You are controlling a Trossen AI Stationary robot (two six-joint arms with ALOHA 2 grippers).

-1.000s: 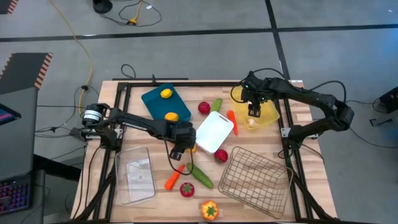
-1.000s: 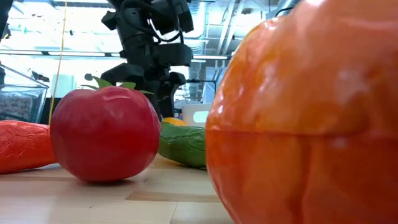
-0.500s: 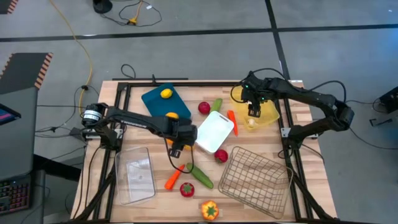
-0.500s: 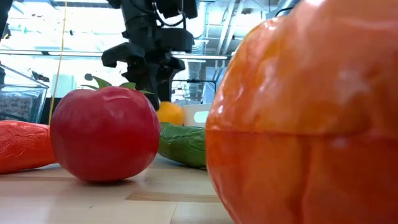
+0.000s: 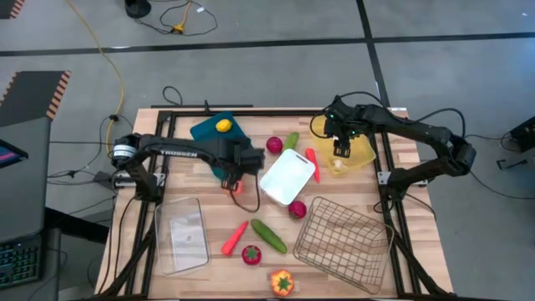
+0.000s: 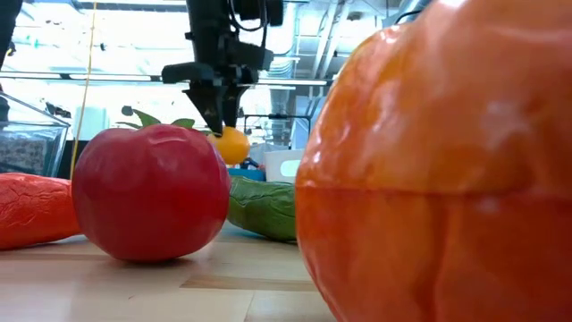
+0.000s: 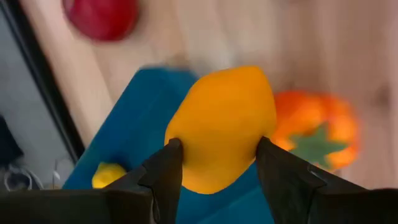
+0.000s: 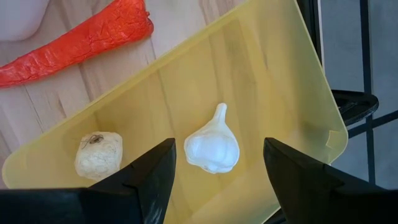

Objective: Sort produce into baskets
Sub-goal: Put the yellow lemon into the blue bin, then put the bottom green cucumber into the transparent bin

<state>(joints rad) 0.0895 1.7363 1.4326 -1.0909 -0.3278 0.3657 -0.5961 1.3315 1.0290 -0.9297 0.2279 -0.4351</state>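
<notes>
Left end effector [image 7: 214,163], clamped on an orange citrus [image 7: 221,127] above the teal tray [image 7: 121,137], risks dropping it outside; right end effector [image 8: 217,163] hovers apart.

teal tray [image 5: 211,134]: far left of surface, two citrus [image 5: 223,125] in it
white tray [image 5: 287,176]: centre
yellow tray [image 5: 364,153]: far right, two garlics [image 8: 212,148] in it
clear bin [image 5: 185,236]: near left corner
mesh basket [image 5: 343,239]: near right
pepper [image 5: 282,282]: near edge, left of mesh basket
</notes>
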